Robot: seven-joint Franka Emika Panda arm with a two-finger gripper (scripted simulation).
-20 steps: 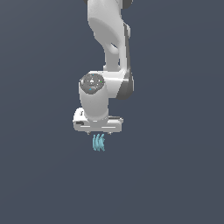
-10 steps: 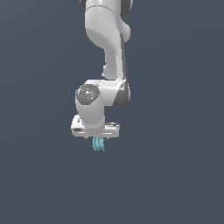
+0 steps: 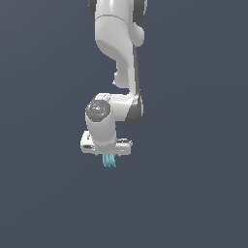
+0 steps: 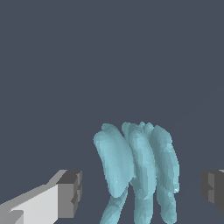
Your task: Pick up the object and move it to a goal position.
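The object (image 3: 109, 161) is a small pale cyan-blue bundle of thin curved ridges, showing just under the white hand in the exterior view. In the wrist view the object (image 4: 135, 170) stands between the two fingers. My gripper (image 4: 142, 192) is open around it. One dark finger pad (image 4: 70, 194) and the other pad (image 4: 214, 190) each stand apart from the object with a gap. In the exterior view the gripper (image 3: 108, 156) is low over the object, and its fingers are hard to make out.
The white arm (image 3: 121, 58) rises straight above the hand. A plain dark grey-blue ground (image 3: 193, 193) surrounds everything.
The hand has come down over the object, so less of the object shows below it. The object has stayed in place.
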